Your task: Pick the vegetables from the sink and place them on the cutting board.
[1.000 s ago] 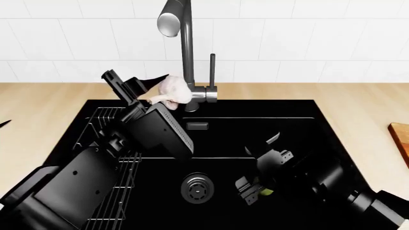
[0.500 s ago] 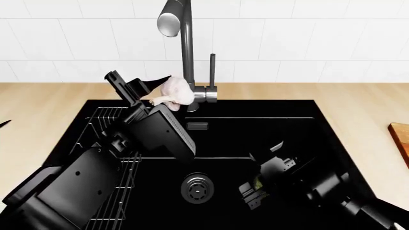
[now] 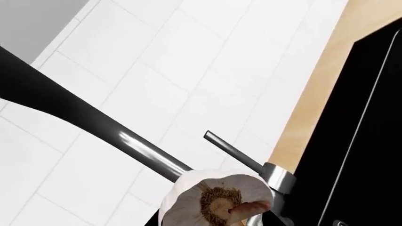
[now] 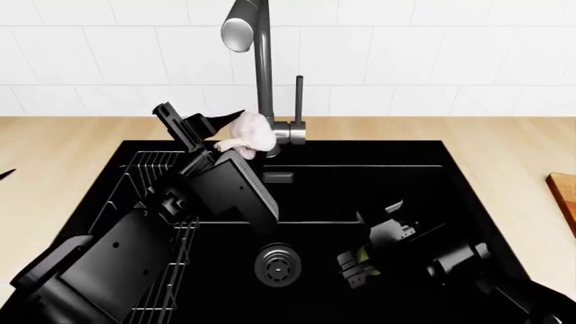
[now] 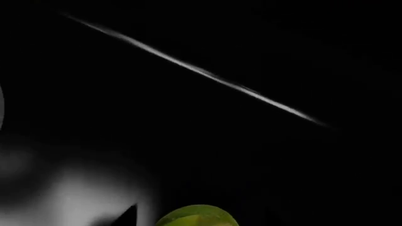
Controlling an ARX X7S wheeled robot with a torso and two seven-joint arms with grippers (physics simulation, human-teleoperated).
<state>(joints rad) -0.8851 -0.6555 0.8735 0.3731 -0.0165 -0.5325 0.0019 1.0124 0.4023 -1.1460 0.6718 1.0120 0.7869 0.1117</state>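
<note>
In the head view my left gripper (image 4: pixel 232 132) is shut on the whitish garlic bulb (image 4: pixel 252 131). It holds the bulb in the air above the back rim of the black sink (image 4: pixel 378 177), right beside the faucet base. The left wrist view shows the bulb's (image 3: pixel 217 200) root end close up. Down in the basin my right gripper (image 4: pixel 371 241) is open, its fingers either side of the yellow-green vegetable (image 4: pixel 363 255), which is mostly hidden. The right wrist view shows the vegetable's (image 5: pixel 197 216) top between the jaws. A sliver of the cutting board (image 4: pixel 565 196) shows at the right edge.
The grey faucet (image 4: pixel 263 67) and its lever (image 4: pixel 299 94) rise just right of the garlic. A wire rack (image 4: pixel 144 167) lies in the sink's left part under my left arm. The round drain (image 4: pixel 277 264) sits mid-basin. Wooden counter (image 4: pixel 504 145) surrounds the sink.
The left gripper has carried the garlic slightly right, closer to the faucet. The right gripper has shifted down and right in the basin, its fingers now closer around the yellow-green vegetable.
</note>
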